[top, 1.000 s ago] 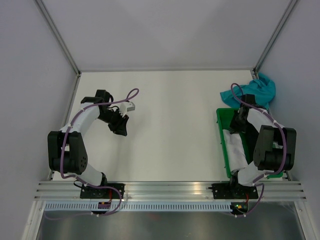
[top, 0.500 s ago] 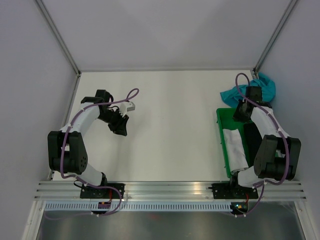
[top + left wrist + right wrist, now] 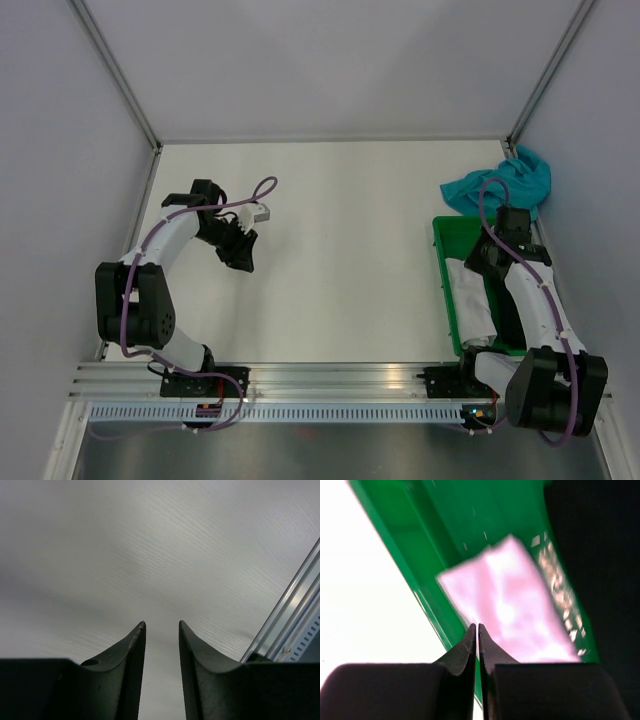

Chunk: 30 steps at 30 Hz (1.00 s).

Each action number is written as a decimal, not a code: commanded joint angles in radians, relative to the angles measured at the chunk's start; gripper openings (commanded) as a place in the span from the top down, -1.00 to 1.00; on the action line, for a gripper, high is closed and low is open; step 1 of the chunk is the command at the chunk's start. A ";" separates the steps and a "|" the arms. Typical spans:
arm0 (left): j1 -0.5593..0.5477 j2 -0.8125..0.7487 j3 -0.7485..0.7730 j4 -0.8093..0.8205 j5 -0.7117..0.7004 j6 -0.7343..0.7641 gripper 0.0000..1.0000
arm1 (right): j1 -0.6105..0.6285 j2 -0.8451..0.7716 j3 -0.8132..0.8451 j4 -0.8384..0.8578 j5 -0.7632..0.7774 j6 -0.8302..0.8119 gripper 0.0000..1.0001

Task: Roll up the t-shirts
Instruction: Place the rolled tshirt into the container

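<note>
A white t-shirt [image 3: 472, 300] lies rolled inside the green bin [image 3: 441, 262] at the right. In the right wrist view the white t-shirt [image 3: 515, 600] shows blurred, lying in the green bin [image 3: 410, 565]. A teal-blue t-shirt [image 3: 510, 182] sits crumpled on the table beyond the bin. My right gripper [image 3: 480, 256] hangs over the bin's far end; this gripper [image 3: 478, 625] has its fingers together with nothing between them. My left gripper [image 3: 240, 262] hovers over bare table at the left. Its jaws [image 3: 162, 624] stand apart and hold nothing.
The white table [image 3: 340, 250] is walled in by grey panels. An aluminium rail [image 3: 290, 615] runs along the near edge, by the arm bases. The bin stands against the right wall.
The right arm has swung its wrist out toward the teal-blue t-shirt and back, stretching its elbow toward the near edge. The left arm has not moved.
</note>
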 commanded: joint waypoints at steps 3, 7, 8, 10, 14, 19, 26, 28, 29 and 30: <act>0.005 -0.057 0.025 -0.006 0.010 -0.024 0.24 | -0.004 -0.082 -0.116 -0.042 0.000 0.160 0.65; 0.005 -0.064 0.019 -0.008 0.003 -0.022 0.24 | -0.005 -0.088 -0.136 -0.050 0.104 0.277 0.53; 0.005 -0.064 0.019 -0.008 0.003 -0.024 0.24 | -0.005 -0.102 -0.139 -0.049 0.119 0.335 0.56; 0.005 -0.064 0.020 -0.008 0.005 -0.021 0.23 | -0.005 -0.171 -0.159 -0.050 0.162 0.395 0.71; 0.005 -0.057 0.023 -0.008 0.010 -0.013 0.24 | -0.005 -0.298 -0.185 -0.146 0.326 0.518 1.00; 0.005 -0.038 0.034 -0.008 0.014 -0.010 0.23 | -0.005 -0.363 -0.245 -0.184 0.341 0.562 0.99; 0.005 -0.038 0.039 -0.008 0.014 -0.008 0.23 | -0.004 -0.222 -0.267 -0.059 0.287 0.558 0.99; 0.005 -0.035 0.036 -0.008 0.011 -0.008 0.24 | -0.004 -0.191 -0.238 -0.041 0.299 0.540 1.00; 0.005 -0.032 0.036 -0.008 0.010 -0.010 0.24 | -0.002 -0.164 -0.219 -0.032 0.299 0.535 0.99; 0.005 -0.028 0.037 -0.008 0.010 -0.010 0.23 | -0.001 -0.148 -0.216 -0.024 0.295 0.536 1.00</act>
